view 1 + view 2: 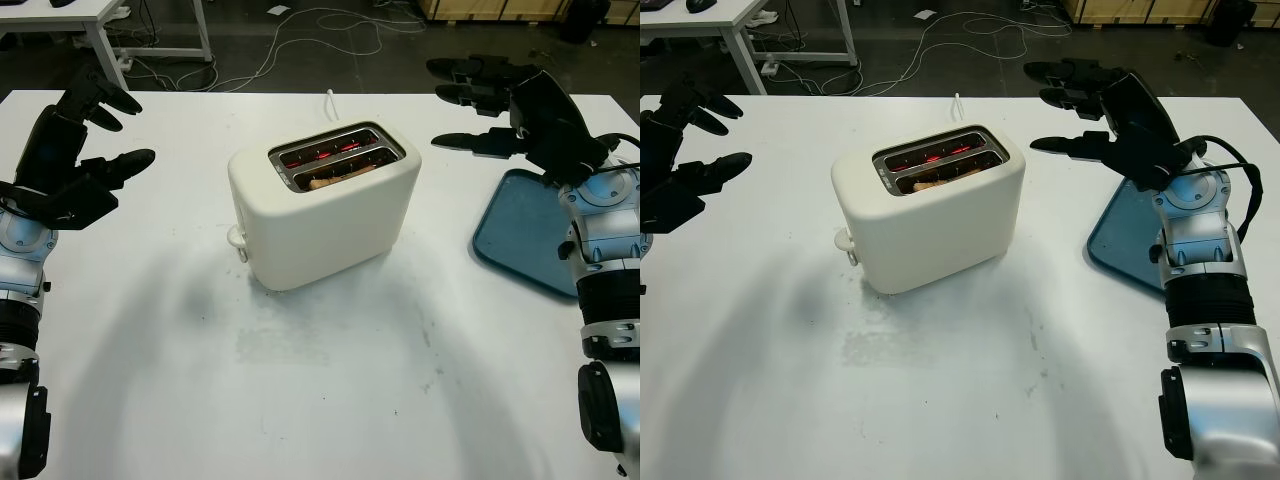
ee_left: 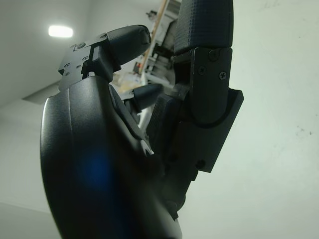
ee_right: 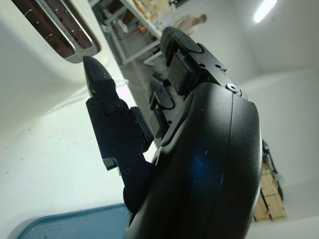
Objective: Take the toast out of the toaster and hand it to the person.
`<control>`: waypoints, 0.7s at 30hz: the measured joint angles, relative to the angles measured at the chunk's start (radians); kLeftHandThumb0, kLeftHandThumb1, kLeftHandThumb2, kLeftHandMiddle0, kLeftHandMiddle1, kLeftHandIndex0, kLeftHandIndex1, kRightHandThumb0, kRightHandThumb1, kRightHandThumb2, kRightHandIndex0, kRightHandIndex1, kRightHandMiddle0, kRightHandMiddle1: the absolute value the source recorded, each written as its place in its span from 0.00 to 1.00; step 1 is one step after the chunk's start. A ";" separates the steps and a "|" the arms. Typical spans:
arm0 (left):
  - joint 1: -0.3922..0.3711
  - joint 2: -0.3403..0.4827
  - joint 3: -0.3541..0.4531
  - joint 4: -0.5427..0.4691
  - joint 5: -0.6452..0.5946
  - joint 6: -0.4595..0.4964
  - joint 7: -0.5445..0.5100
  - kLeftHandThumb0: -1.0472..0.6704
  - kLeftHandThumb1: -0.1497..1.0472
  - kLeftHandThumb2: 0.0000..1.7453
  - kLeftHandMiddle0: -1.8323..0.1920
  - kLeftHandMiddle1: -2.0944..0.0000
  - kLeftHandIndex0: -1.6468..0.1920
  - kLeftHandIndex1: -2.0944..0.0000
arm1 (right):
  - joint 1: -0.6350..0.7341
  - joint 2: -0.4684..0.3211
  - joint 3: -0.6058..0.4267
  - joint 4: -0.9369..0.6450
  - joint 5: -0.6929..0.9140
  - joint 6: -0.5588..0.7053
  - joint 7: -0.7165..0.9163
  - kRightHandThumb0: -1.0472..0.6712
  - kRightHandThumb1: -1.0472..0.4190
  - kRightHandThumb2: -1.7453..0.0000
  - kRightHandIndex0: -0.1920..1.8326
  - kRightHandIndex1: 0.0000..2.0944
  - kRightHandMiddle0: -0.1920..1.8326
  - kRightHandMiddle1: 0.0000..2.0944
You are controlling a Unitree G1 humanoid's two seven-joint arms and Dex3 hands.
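We see the toaster [image 1: 322, 205] mid-counter [image 1: 330, 390], cream body, two slots on top with the elements glowing red. The toast [image 1: 335, 179] sits low in the slot nearer us, just its browned top edge showing at the slot mouth.

We'd expect the toast to be light, dry and brittle: stiff enough to lift by one edge, but it'll crumble or snap if squeezed hard. It's probably hot too, with hot metal right alongside. There's little edge to pinch, so we'd take it with two fingertips across the thin faces at the middle of the top edge and pull straight up so it doesn't catch on the slot. The toaster is light enough that it may slide or tip if dragged sideways.

Our left hand [image 1: 75, 165] is raised over the counter's left side, well apart from the toaster, open and holding nothing. Our right hand [image 1: 1105, 115] is up to the right of the toaster and a bit behind it, above the far end of the blue tray [image 1: 520, 235], palm toward the toaster, also open and empty. The right one is nearer the slots. Nothing gripped yet; the toast hasn't been touched.
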 measured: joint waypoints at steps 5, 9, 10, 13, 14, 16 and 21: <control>0.000 0.000 0.000 -0.006 0.000 0.004 0.000 0.00 0.89 0.28 0.91 0.17 0.90 0.23 | 0.000 0.000 0.000 -0.001 0.000 0.000 0.000 0.49 0.19 1.00 0.37 0.00 0.36 0.00; 0.000 0.000 0.000 -0.013 0.000 0.006 0.000 0.00 0.89 0.28 0.91 0.17 0.90 0.23 | 0.000 0.000 0.000 -0.001 0.000 0.000 0.000 0.48 0.19 1.00 0.37 0.00 0.36 0.00; 0.000 0.000 0.000 -0.013 0.000 0.007 0.000 0.00 0.89 0.27 0.91 0.17 0.90 0.23 | 0.000 0.000 0.000 -0.001 0.000 0.000 0.000 0.48 0.19 1.00 0.37 0.00 0.36 0.00; 0.000 0.000 0.000 -0.019 0.000 0.020 -0.007 0.00 0.89 0.27 0.91 0.17 0.90 0.22 | 0.000 0.000 0.000 -0.001 0.000 0.000 0.000 0.47 0.19 1.00 0.37 0.00 0.37 0.00; 0.000 0.000 0.000 -0.022 0.000 0.022 -0.012 0.00 0.89 0.27 0.91 0.17 0.90 0.22 | 0.000 0.000 0.001 -0.001 -0.001 0.000 0.000 0.47 0.19 1.00 0.38 0.00 0.37 0.00; 0.000 0.000 0.000 -0.022 -0.001 0.022 -0.018 0.00 0.89 0.26 0.91 0.17 0.90 0.23 | 0.000 0.000 0.001 -0.001 -0.002 0.000 0.000 0.46 0.19 1.00 0.38 0.00 0.37 0.00; 0.000 0.000 0.000 -0.020 0.000 0.018 -0.018 0.00 0.89 0.27 0.91 0.17 0.90 0.23 | 0.000 0.000 0.001 -0.001 -0.001 0.000 0.000 0.47 0.19 1.00 0.37 0.00 0.36 0.00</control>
